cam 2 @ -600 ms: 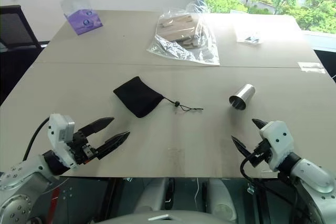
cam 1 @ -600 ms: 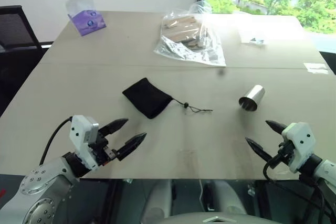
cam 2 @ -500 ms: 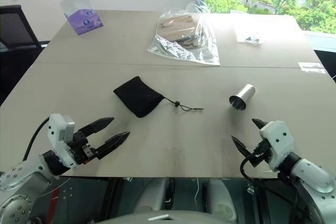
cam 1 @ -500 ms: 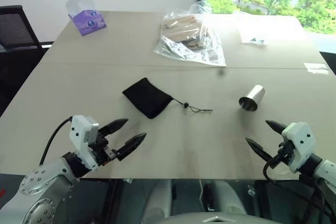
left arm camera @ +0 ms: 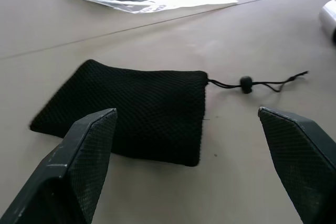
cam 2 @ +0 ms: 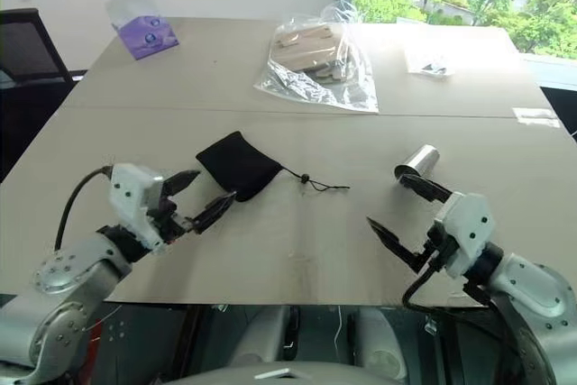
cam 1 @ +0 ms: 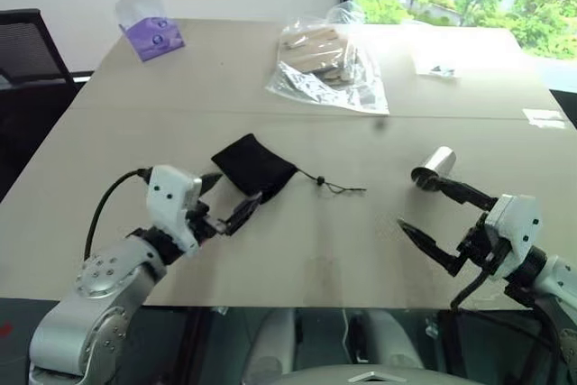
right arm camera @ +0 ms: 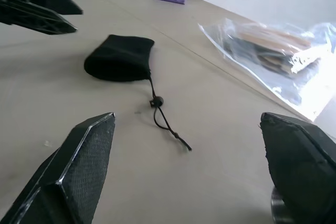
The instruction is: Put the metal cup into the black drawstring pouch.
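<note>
Beige table under a bright window with green trees, dark chair at the far left corner. Black pouch flat near the middle of the table, somewhat toward the left edge, cord and bead trailing toward the right edge. Metal cup on its side nearer the right edge, well apart from the pouch, dark mouth facing the near edge. Clear bag of wooden blocks toward the far edge, beyond the pouch and cup. Purple tissue pack by the far left corner. Small packet toward the far right corner.

Left gripper over the near left part of the table, fingers spread wide, nothing between them, tips just beside the pouch's near edge. Right gripper near the right edge, fingers likewise wide apart and holding nothing, far finger tip close against the cup's mouth; contact not clear.
</note>
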{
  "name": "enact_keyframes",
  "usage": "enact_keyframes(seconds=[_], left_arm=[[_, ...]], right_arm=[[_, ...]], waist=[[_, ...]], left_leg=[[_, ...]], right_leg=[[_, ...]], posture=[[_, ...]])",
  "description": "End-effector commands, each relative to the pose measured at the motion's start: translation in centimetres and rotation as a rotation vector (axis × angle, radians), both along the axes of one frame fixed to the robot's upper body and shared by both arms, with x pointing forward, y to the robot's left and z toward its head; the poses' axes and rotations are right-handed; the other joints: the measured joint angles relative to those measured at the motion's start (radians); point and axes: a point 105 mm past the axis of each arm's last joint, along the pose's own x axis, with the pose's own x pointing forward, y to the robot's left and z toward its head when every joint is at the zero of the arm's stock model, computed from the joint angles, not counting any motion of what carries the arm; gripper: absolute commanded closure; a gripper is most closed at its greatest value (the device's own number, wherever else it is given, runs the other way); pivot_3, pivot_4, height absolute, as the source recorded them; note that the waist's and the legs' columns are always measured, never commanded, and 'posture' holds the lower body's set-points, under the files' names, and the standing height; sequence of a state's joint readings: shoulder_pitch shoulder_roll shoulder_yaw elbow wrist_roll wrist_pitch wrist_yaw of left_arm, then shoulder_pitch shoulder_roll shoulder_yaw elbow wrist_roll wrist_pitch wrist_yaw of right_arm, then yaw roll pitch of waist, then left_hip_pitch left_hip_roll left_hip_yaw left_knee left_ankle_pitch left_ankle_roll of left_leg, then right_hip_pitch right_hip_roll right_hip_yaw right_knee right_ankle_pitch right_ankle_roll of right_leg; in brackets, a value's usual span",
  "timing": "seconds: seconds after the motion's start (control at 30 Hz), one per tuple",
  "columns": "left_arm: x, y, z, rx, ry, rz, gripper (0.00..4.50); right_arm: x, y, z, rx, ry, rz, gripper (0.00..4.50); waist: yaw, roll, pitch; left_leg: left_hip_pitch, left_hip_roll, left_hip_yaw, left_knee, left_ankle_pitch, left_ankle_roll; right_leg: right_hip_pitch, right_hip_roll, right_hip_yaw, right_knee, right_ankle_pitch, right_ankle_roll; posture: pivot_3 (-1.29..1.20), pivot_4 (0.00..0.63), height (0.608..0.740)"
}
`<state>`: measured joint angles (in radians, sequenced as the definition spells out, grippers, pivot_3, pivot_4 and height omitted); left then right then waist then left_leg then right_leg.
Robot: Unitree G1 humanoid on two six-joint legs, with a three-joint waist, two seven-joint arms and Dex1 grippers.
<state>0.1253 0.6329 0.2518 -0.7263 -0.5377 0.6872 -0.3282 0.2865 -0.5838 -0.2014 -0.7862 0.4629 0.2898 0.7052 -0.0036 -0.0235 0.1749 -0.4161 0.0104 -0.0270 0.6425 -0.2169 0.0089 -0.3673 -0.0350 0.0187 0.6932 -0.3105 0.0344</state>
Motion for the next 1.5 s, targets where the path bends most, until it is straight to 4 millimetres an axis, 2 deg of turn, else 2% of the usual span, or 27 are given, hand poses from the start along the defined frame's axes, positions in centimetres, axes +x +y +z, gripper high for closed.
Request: enact_keyframes(seconds=[0.03,0.17,0.37,0.47,0.63,0.97,1.1,1.3,1.5], left_arm=[[1.5,-0.4,1.3,0.216,-0.032,0.138,0.03],[3.2,-1.8,2.3,0.377,-0.053,0.191,0.03],[3.9,-3.8,1.9,0.460,-0.021,0.150,0.03],[4.0,-4.9,1.9,0.441,0.015,0.094,0.03],[4.9,-4.3,1.4,0.526,0.062,0.125,0.03],[5.7,-5.3,-0.6,0.644,0.100,0.078,0.03],[5.6,-6.2,0.1,0.642,0.052,0.035,0.03],[5.1,-6.1,-0.1,0.623,0.100,-0.007,0.03],[6.0,-5.2,-0.7,0.723,0.062,0.064,0.03]], right_arm=[[-0.7,0.9,1.5,-0.004,-0.064,0.071,0.00],[-0.5,0.8,1.4,-0.032,-0.063,0.078,0.00],[-0.3,1.2,1.5,-0.037,-0.070,0.076,0.00],[-0.2,1.1,1.4,-0.038,-0.068,0.071,0.00],[-0.5,1.3,1.2,-0.037,-0.066,0.071,0.00],[-0.6,1.4,1.4,-0.040,-0.073,0.062,0.00],[-0.5,1.5,1.4,-0.041,-0.075,0.059,0.00],[-0.6,1.6,1.4,-0.038,-0.073,0.057,0.00],[-0.6,1.7,1.4,-0.033,-0.071,0.060,0.00]], waist=[[0.006,0.000,0.000],[0.015,0.000,0.000],[0.009,-0.001,0.000],[0.014,-0.001,0.001],[0.015,-0.001,0.001],[0.015,-0.001,0.001],[0.015,-0.001,0.001],[0.015,-0.001,0.001],[0.015,-0.001,0.001]], left_leg=[[0.000,0.000,0.000,0.000,0.000,0.000],[0.001,-0.001,-0.001,0.001,0.000,0.000],[0.000,-0.001,0.000,0.000,0.000,0.000],[0.000,-0.001,-0.001,-0.001,0.000,0.000],[0.000,-0.002,-0.001,-0.001,0.000,0.000],[0.000,-0.002,-0.001,-0.001,0.000,0.000],[0.000,-0.002,-0.001,-0.001,0.000,0.000],[0.000,-0.002,-0.001,-0.001,0.000,0.000],[0.000,-0.002,-0.001,-0.001,0.000,0.000]], right_leg=[[0.000,0.000,0.000,0.000,0.000,0.000],[0.001,0.004,-0.001,0.001,0.000,0.000],[0.000,0.003,0.000,0.000,0.000,0.001],[0.000,0.002,-0.001,0.000,0.000,0.000],[0.000,0.002,-0.001,0.000,0.000,0.001],[0.000,0.002,-0.001,0.000,0.000,0.001],[0.000,0.002,-0.001,0.000,0.000,0.001],[0.000,0.001,-0.001,0.000,0.000,0.001],[0.000,0.002,-0.001,0.000,0.000,0.001]], posture=[[0.00,0.150,0.740],[0.00,0.150,0.740],[0.00,0.150,0.740],[0.00,0.150,0.740],[0.00,0.150,0.740],[0.00,0.150,0.740],[0.00,0.150,0.740],[0.00,0.150,0.740],[0.00,0.150,0.740]])
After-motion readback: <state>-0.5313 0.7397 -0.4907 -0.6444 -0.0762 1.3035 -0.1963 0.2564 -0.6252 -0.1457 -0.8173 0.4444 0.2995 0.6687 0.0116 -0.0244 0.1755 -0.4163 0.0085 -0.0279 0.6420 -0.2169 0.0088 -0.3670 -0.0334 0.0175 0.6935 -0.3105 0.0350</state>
